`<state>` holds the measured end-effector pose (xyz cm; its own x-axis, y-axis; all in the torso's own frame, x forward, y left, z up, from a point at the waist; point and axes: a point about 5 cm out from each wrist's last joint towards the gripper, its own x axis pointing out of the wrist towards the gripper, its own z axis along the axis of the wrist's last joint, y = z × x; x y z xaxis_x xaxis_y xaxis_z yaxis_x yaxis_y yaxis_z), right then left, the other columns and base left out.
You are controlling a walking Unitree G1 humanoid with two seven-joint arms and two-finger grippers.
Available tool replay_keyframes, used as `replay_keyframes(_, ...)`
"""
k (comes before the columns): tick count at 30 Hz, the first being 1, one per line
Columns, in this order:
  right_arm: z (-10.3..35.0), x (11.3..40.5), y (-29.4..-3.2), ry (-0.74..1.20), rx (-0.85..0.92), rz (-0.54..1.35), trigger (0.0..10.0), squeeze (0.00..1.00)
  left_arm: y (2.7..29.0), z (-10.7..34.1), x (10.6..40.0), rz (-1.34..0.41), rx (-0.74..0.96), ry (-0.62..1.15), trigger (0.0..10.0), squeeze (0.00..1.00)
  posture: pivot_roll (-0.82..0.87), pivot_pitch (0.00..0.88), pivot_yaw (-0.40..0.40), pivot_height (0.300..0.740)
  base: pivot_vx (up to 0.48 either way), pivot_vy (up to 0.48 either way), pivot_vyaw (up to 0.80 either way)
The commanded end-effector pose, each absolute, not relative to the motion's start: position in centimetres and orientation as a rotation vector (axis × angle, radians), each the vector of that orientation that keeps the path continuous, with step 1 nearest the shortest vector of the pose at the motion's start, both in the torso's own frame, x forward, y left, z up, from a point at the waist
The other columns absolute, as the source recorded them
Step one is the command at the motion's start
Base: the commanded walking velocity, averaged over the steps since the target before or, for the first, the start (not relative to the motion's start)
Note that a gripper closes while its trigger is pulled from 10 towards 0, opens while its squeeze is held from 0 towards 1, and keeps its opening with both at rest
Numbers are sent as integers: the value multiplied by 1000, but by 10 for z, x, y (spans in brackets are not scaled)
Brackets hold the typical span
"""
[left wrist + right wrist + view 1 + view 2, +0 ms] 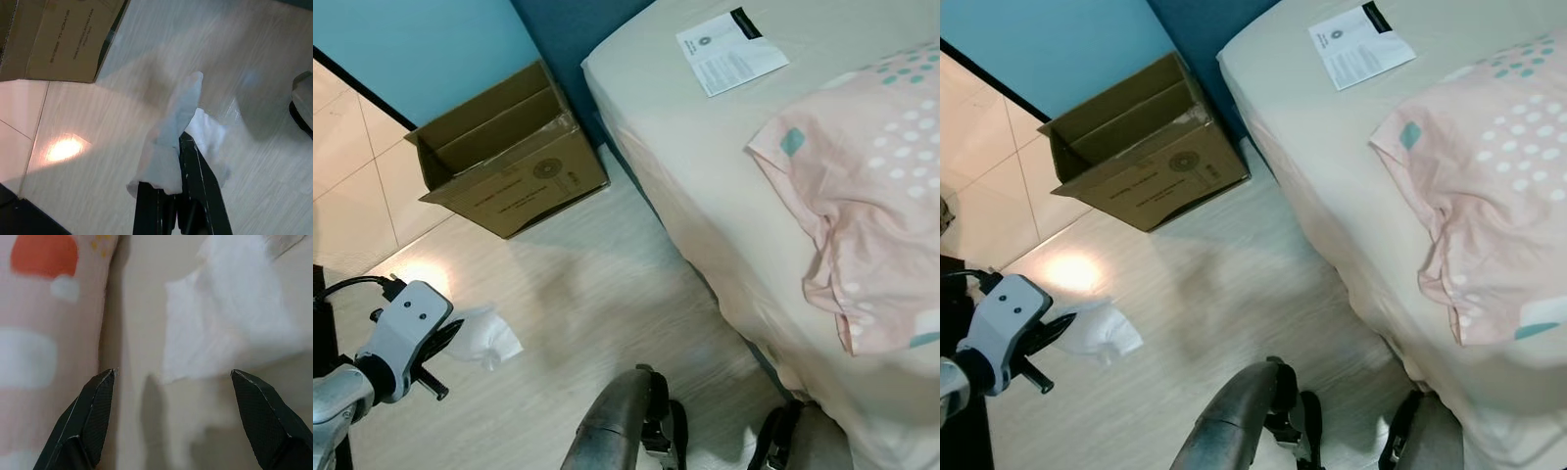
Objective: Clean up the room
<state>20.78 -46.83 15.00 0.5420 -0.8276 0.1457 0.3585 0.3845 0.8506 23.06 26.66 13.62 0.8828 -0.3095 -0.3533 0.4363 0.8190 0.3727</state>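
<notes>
I have the left gripper (178, 161) low at my left, over the pale wood floor (607, 323), and its 2 black fingers (195, 181) are pinched together on a white tissue (171, 142). The tissue hangs crumpled off the fingertips, above the floor, with the bright spot of reflected light (423, 279) just beside it. I can see the same tissue (484, 338) from the head camera, sticking out of the silver wrist at the lower left corner of my view.

Ahead of it, against the blue wall (421, 49), a cardboard box (509, 152) stands on the floor with its flaps open, on the line where the wood meets the cream tiles (352, 176). The box is well apart from the tissue.

The bed (705, 176) runs along my right side. A pink pillow (871, 186) with teal and white spots lies near its edge, and a printed sheet of paper (729, 49) lies flat further up the sheet.

The right gripper (173, 377) has its 2 fingers spread wide with nothing between them. It points at the cream bed sheet, with a white tissue (239, 328) lying on it beyond the tips and patterned pink fabric (49, 333) beside 1 finger.
</notes>
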Motion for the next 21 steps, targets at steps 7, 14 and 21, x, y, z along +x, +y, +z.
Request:
replay_keyframes(7,126,246,-422,-520,821,-610,10000,0,258,109,253,-304,370,273,10000,0,233,442,371,645,0,0,0)
replay_keyframes(14,113,284,-376,-390,798,-475,10000,0,251,91,283,-149,197,242,10000,0,85,289,219,660,0,0,0)
replay_keyframes(21,74,313,-295,-112,750,-243,10000,0,220,50,303,-32,-26,299,10000,0,-24,192,126,685,0,0,0)
